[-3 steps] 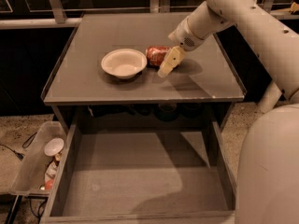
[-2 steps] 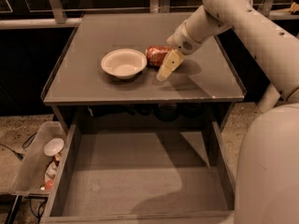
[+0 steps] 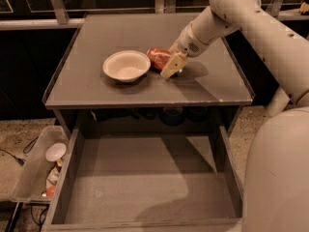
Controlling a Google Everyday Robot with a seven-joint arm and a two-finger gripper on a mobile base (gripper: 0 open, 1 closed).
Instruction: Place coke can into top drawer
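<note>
Reaching over the cabinet top (image 3: 120,33) from the right, our arm (image 3: 227,13) brings the gripper (image 3: 170,67) right up to the coke can (image 3: 157,57), at the can's near right side. The can sits just right of the cream bowl (image 3: 126,65), about mid-way across the top. It looks tipped rather than upright, though we cannot be sure. We also cannot tell from this angle whether the gripper has closed on the can.

We judge the step in hand to be the grasp. To do it well, we want the can centred in the gripper and squeezed across its round body, not its ends, firmly enough that the smooth metal does not slip. We should not nudge it left into the bowl. Once held, it needs lifting clear of the top's near edge. Then it goes toward us and down into the top drawer (image 3: 145,192), which stands pulled out wide below.

As for writing, we make out whitish markings on the red can, but no word or brand can be read. We see no label elsewhere.
</note>
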